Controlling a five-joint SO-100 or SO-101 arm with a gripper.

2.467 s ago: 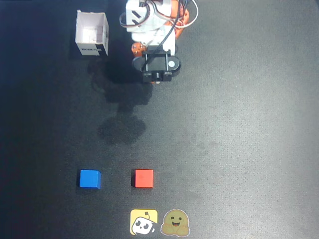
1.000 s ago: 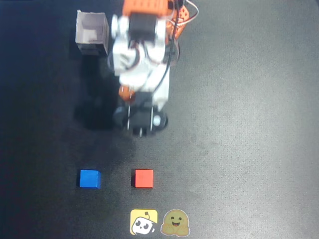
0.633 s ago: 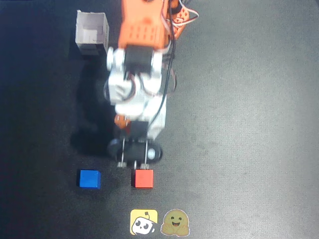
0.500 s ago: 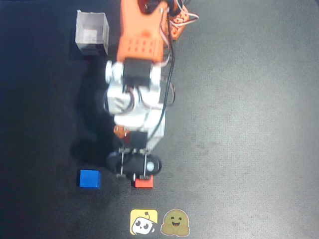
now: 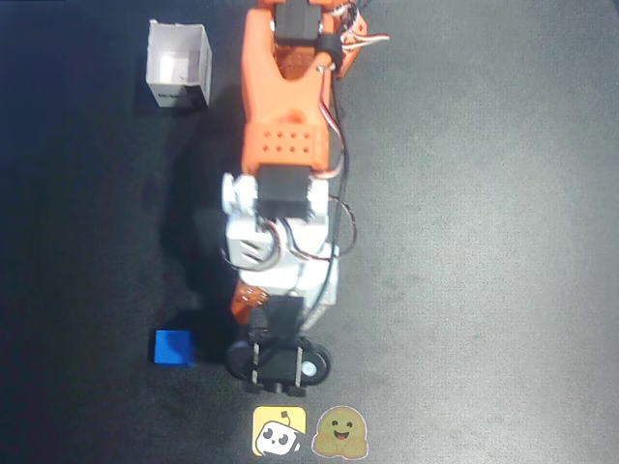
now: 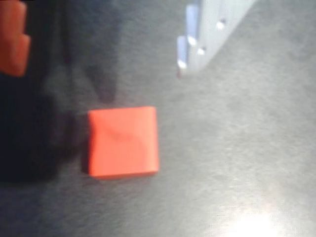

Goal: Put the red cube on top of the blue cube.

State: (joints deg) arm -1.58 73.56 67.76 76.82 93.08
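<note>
Red-orange and matte, the red cube (image 6: 123, 141) lies flat on the dark grey bench (image 6: 247, 148) in the wrist view, square to the camera and free of contact on every visible side. It does not show in the overhead view, most likely because the arm's forward end sits directly over it. That fits an approach from above: the camera looks down on the cube's top face, with an orange finger tip (image 6: 12, 39) at the upper left edge and a pale grey-white finger (image 6: 207, 29) at the upper right. The two stand well apart, so the pincer (image 6: 98, 59) is spread wide and holds nothing; the cube rests below the gap rather than between the tips.

Over on the bench in the overhead view, the blue cube (image 5: 172, 347) sits alone, just left of the arm's black wrist end (image 5: 280, 360) and clear of it. Being near, it should need only a short carry once the red one is lifted. A white open box (image 5: 179, 66) stands well away at the upper left, and two stickers (image 5: 309, 431) lie at the lower edge, neither in the way.

Stretched out from its base at the top of the overhead view, the orange and white arm (image 5: 285, 145) runs straight down the frame, wrist pitched downward toward the bench. By my judgement the grasp is not yet made: the pincer must descend and centre on the cube before closing.
</note>
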